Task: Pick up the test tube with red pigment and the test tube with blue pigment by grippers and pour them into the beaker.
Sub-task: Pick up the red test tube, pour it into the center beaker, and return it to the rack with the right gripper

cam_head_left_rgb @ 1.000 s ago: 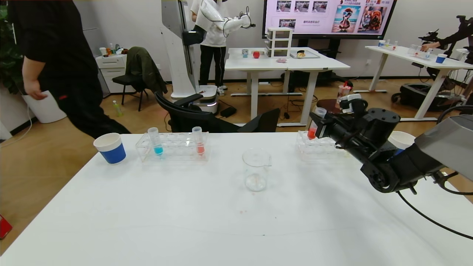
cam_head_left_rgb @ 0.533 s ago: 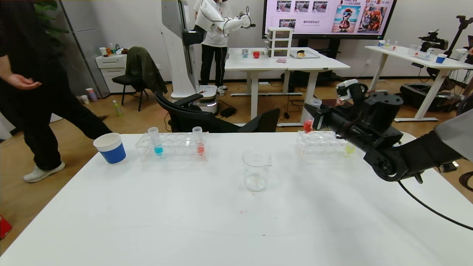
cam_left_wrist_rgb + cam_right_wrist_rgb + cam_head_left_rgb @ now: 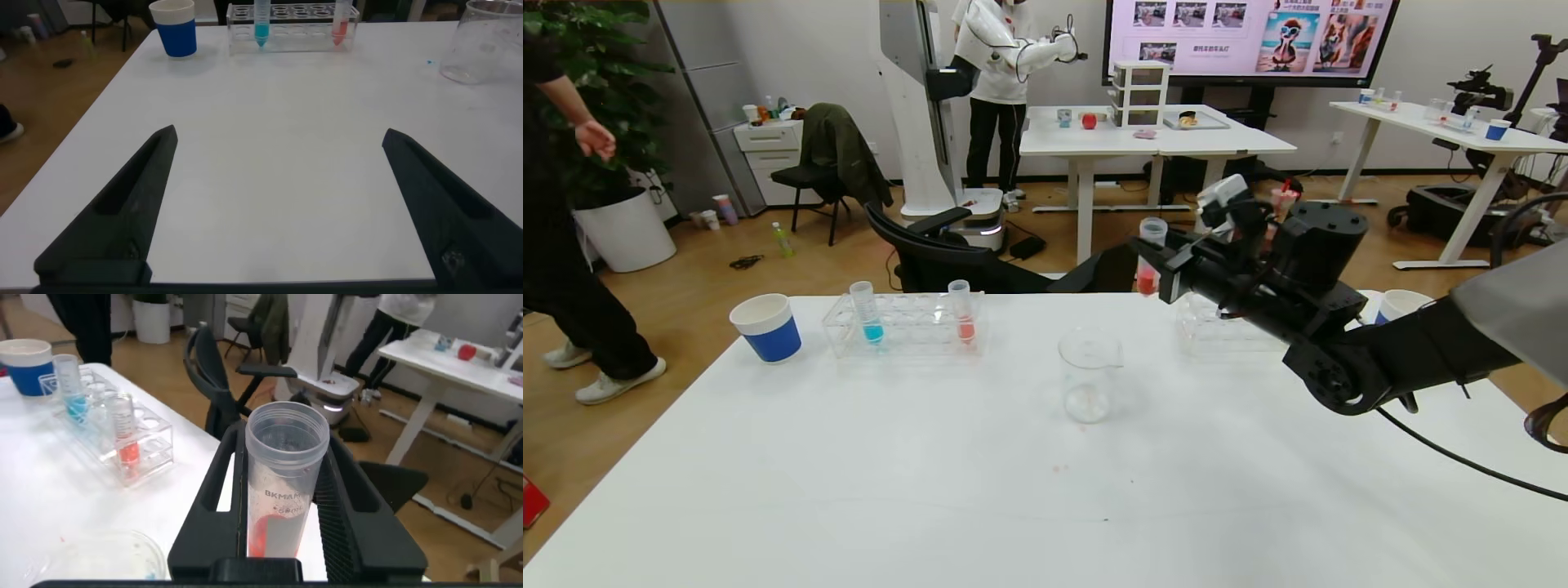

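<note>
Right gripper (image 3: 282, 498) jaws clamped on upright test tube with red pigment (image 3: 282, 486); rack (image 3: 122, 433), beaker (image 3: 102, 555) on table (image 3: 49, 498).

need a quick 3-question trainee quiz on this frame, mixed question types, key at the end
1. True or false: the right claw is shut on a tube of red liquid.
2. Which tube in the left rack stands nearer the blue paper cup? A) the blue tube B) the paler red tube
3. Fill in: the held tube is above the table's far edge, not yet over the ____.

Key
1. True; it is held upright, clear of the right rack.
2. A.
3. Beaker; it looks empty. The left claw is open, low over bare table.
</note>
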{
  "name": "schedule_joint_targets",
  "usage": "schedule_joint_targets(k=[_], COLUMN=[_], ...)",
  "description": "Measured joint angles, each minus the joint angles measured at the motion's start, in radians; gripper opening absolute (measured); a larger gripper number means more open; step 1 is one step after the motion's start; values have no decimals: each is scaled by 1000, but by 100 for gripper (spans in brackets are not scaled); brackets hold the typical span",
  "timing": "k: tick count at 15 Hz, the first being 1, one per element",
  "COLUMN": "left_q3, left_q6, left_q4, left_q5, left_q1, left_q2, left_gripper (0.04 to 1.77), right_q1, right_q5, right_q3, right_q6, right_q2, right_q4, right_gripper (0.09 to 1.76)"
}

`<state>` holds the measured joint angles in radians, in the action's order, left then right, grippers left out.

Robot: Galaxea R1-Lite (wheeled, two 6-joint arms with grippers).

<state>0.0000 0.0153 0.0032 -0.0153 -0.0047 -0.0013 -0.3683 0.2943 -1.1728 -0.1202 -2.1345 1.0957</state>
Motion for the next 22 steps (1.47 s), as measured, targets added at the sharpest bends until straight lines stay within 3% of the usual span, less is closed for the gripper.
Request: schedule_joint_targets(k=[6,10,14,22], left_q3=[0,0,0,0], left_q6=[0,0,0,0], left_q4=[0,0,0,0], left_q5=[0,0,0,0], left_q1=[0,0,0,0], left_q2=[0,0,0,0], left_gripper=[175,175,175,175], right_q1=[-53,-37,3,46], right_q5=[30,186,327,487], right_q3=[-32,-53,-103,-200], right_q6=[-221,-419,-611,-902], right_q2=[-94,-172,-227,-298], right_q4=[205,284,286,221], right_gripper=[50,50,50,50])
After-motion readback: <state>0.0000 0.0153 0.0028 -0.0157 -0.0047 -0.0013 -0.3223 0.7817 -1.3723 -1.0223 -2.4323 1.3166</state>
